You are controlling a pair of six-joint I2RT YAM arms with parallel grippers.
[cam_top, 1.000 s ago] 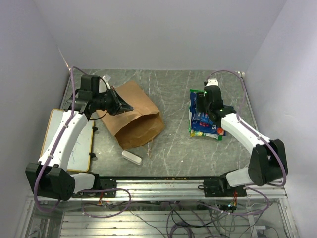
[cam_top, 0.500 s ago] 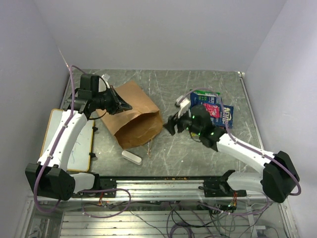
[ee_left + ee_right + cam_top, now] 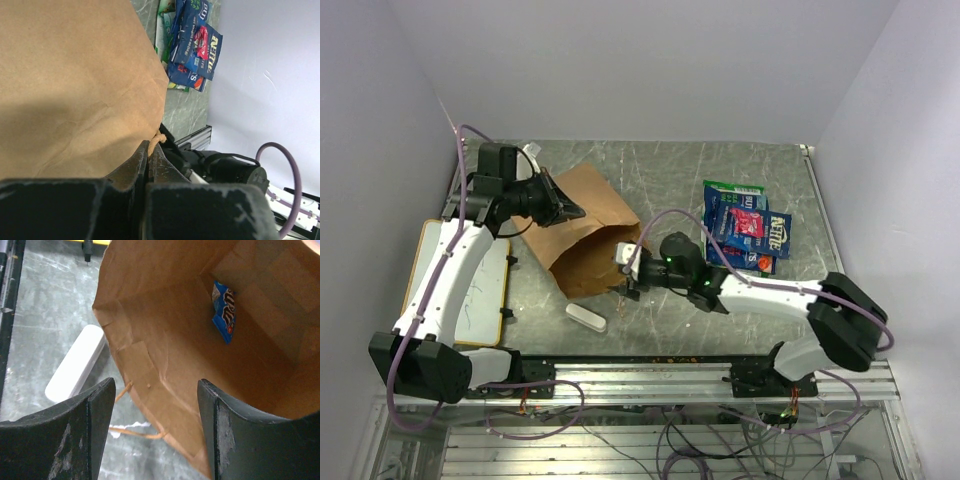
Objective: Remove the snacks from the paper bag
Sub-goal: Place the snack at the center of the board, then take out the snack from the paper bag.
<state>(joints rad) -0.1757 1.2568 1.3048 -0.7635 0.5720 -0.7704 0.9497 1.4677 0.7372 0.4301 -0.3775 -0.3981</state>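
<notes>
Gripping the brown kraft paper bag (image 3: 588,245) with my left hand (image 3: 150,150); my right hand (image 3: 156,390) stands spread at its mouth.

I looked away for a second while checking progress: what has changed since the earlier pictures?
The right tool left the snack pile and swung left to the mouth of the paper bag, open, empty, facing one blue packet inside. The left tool stays shut on the bag; bag, pile and white block have not moved.
</notes>
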